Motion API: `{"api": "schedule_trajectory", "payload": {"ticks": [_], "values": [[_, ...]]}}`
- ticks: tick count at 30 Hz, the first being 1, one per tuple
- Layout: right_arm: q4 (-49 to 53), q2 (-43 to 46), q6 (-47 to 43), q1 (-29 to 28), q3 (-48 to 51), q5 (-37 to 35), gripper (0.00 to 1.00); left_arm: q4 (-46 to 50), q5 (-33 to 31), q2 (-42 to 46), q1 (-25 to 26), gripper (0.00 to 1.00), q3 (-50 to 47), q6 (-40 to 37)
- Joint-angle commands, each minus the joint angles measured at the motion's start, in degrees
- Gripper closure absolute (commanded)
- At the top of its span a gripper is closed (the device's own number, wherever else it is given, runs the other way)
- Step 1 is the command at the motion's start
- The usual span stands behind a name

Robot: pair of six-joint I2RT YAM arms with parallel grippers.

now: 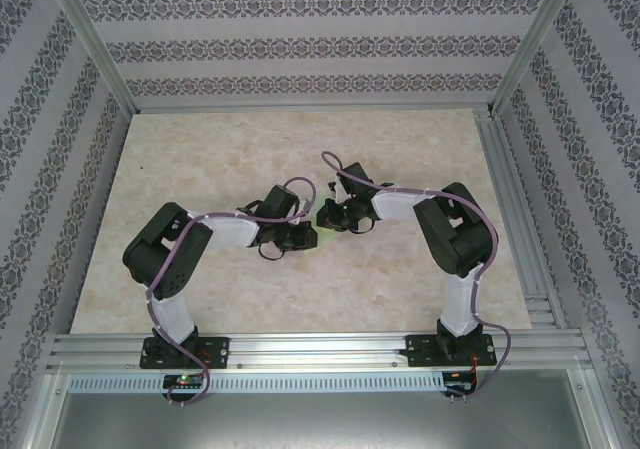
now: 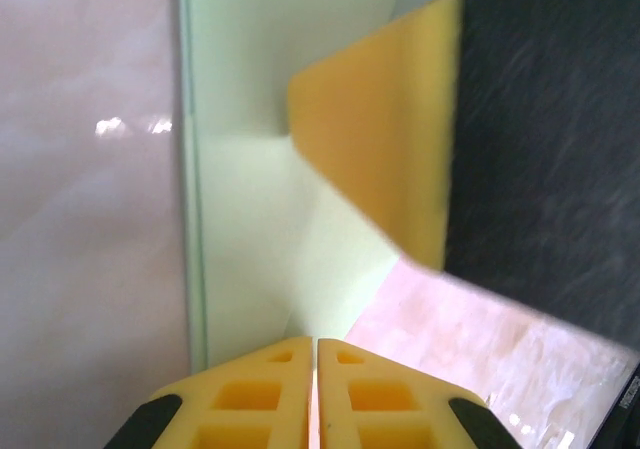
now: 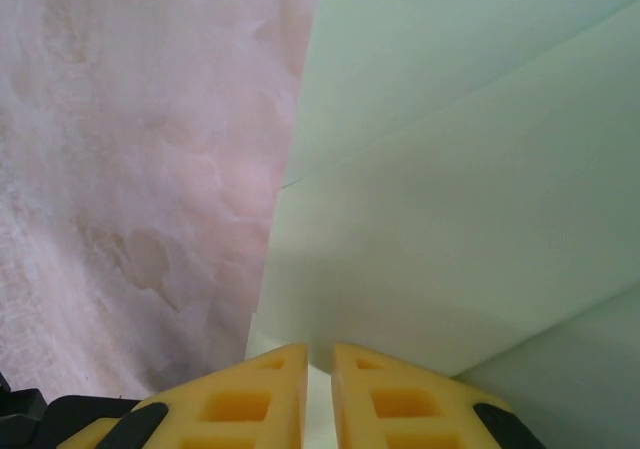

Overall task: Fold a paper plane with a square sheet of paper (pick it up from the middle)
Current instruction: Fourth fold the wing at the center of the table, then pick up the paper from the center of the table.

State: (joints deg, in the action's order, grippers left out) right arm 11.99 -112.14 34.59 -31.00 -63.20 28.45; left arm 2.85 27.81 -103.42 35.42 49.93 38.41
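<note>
The pale green sheet of paper (image 2: 255, 199) lies folded in layers on the marble table, with a long straight edge on its left and creases across it (image 3: 450, 219). From this close I cannot tell whether it has the paper plane's pointed shape. My left gripper (image 2: 317, 345) is shut on a corner of the paper, jaws almost touching. My right gripper (image 3: 320, 357) is open by a narrow gap at the paper. One yellow finger (image 2: 385, 139) of the right gripper rests on the paper opposite. From above, both grippers (image 1: 310, 235) (image 1: 324, 219) meet at the table's middle and cover the paper.
The beige marble tabletop (image 1: 200, 169) spreads wide around the arms. Aluminium rails (image 1: 510, 199) run along its right and near edges, and patterned walls close in the back and sides. Both arms bend inward from their bases at the near edge.
</note>
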Motion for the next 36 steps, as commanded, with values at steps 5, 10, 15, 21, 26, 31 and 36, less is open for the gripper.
{"api": "schedule_trajectory", "payload": {"ticks": [5, 10, 15, 21, 26, 31, 36], "values": [[0.69, -1.76, -0.81, 0.04, 0.79, -1.72, 0.84, 3.03, 0.67, 4.24, 0.44, 0.90, -5.01, -0.56], [0.88, -1.88, -0.88, 0.07, 0.75, -1.74, 0.84, 5.31, -0.07, 5.53, 0.44, 0.90, -6.64, -1.53], [1.26, -1.04, -0.82, 0.07, 0.24, -1.47, 0.84, 5.84, -0.29, 6.53, 0.44, 0.90, -7.17, -1.46], [0.99, 5.63, -0.02, 0.15, -1.39, -2.68, 0.72, 5.74, -2.35, 11.46, -0.02, 0.85, -3.86, -0.54], [-1.66, 11.65, 3.07, 1.58, 2.46, -7.38, 0.55, 3.98, -6.05, 12.94, -1.51, 0.70, -2.08, 1.11], [-7.69, 13.40, 8.30, 4.36, 8.34, -8.60, 0.49, -0.39, -6.92, 10.29, -3.31, 0.55, -1.22, 3.93], [-10.93, 9.81, 9.23, 4.74, 7.89, -4.06, 0.51, -2.91, -5.08, 6.04, -3.87, 0.52, 0.72, 5.07]]}}
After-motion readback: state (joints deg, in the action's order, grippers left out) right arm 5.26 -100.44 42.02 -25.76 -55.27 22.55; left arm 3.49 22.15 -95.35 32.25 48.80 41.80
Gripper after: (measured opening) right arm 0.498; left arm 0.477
